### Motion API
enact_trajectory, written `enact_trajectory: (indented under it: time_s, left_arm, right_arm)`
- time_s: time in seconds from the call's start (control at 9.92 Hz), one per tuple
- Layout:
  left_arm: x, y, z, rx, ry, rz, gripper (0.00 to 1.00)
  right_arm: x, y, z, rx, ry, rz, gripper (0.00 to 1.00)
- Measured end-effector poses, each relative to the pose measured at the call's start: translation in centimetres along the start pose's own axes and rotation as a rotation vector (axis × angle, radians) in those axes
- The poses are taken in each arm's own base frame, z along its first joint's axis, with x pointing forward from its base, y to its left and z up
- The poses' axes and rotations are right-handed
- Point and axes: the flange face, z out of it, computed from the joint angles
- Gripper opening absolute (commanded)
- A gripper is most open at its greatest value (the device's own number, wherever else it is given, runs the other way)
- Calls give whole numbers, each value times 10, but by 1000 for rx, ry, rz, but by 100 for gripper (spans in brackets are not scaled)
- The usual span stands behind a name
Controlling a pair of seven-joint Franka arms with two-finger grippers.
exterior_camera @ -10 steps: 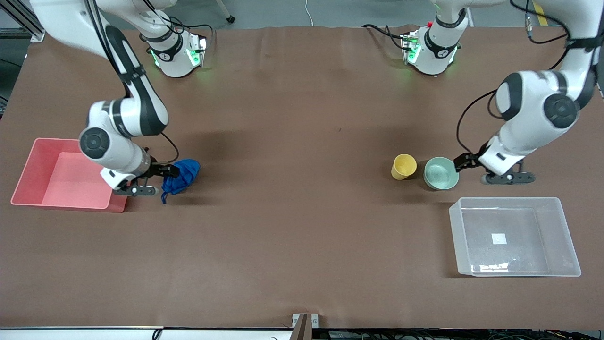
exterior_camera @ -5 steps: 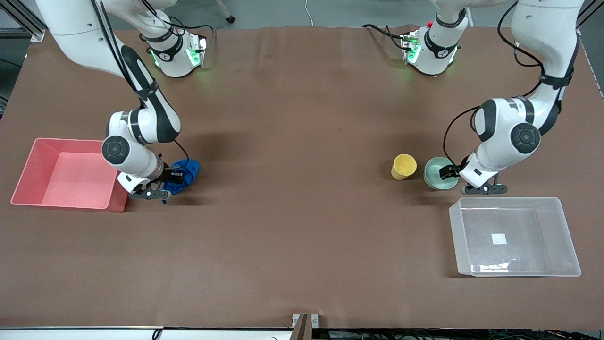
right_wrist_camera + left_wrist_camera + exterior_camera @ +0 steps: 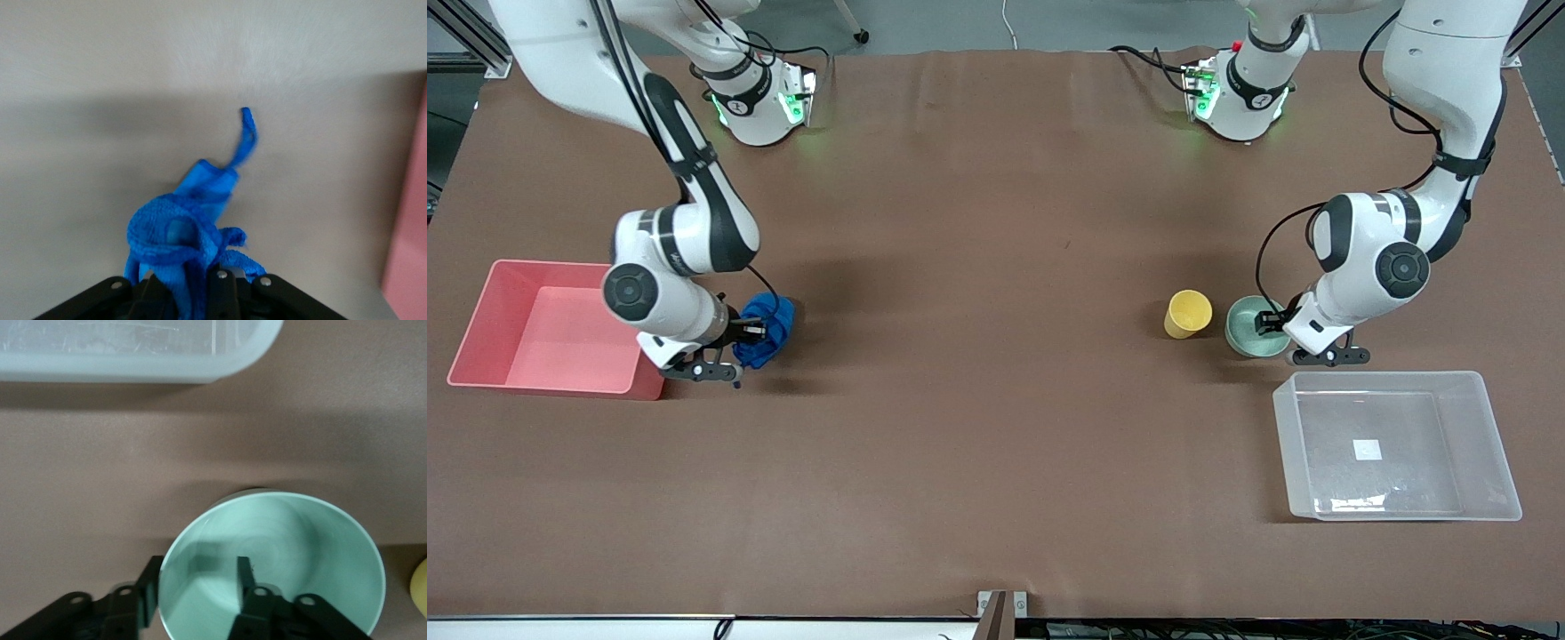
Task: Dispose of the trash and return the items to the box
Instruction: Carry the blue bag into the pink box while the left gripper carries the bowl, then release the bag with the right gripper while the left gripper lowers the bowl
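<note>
Brown worktop (image 3: 996, 427): right gripper (image 3: 749, 332) clenched on trash (image 3: 769, 322), left gripper (image 3: 197, 583) spread astride bowl (image 3: 293, 553) rim; lifts due.

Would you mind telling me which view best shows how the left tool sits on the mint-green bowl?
The left wrist view: the left tool straddles the mint-green bowl rim, one finger inside, one outside, with a gap to the wall. The front view shows the bowl partly covered by the arm. The right wrist view does not show it.
</note>
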Motion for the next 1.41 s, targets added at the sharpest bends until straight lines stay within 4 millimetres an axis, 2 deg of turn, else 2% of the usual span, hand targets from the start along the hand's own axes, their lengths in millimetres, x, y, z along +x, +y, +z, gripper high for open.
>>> enact_trajectory:
  time_s: [0.1,0.2,0.3,0.4,0.5,0.61,0.71,0.81,0.91,1.01,1.11,1.21,1.31,1.41]
  left_arm:
    - [-2,0,2,0,-6,0,6]
    - [-4,-1,4,0,-11,-1,3]
    - [-5,0,-3,0,-5,-1,1]
    - [-6,-1,-19,1,-6,-1,1]
    - [-7,-3,-43,1,-9,0,1]
    - [-5,-7,-78,1,3,3,1]
    - [2,-8,-117,1,20,3,1]
    - [14,-8,-156,1,44,2,1]
    - [29,-10,-187,0,83,-1,1]
    - [48,-18,-204,0,119,-15,1]
    - [70,-33,-206,7,139,-17,1]
    - [94,-50,-197,17,144,-15,1]
    - [116,-68,-184,11,144,-30,1]
    - [136,-81,-168,-5,144,-38,1]
  right_arm:
    - [3,9,-58,1,-5,10,1]
    - [3,37,-111,9,18,7,1]
    - [-1,84,-146,19,49,-18,1]
    - [-5,145,-157,23,68,-50,1]
    - [-10,209,-152,8,74,-68,1]
    - [-15,262,-137,-23,80,-71,2]
    - [-17,292,-112,-38,81,-76,4]
    - [-16,303,-75,-35,73,-83,5]
    - [-13,304,-32,-28,54,-87,7]
    - [-9,300,12,-19,36,-96,14]
    - [-2,297,49,-15,33,-105,42]
    - [3,295,70,-17,41,-110,99]
    - [6,295,78,-19,49,-123,100]
    - [7,296,76,-22,58,-135,100]
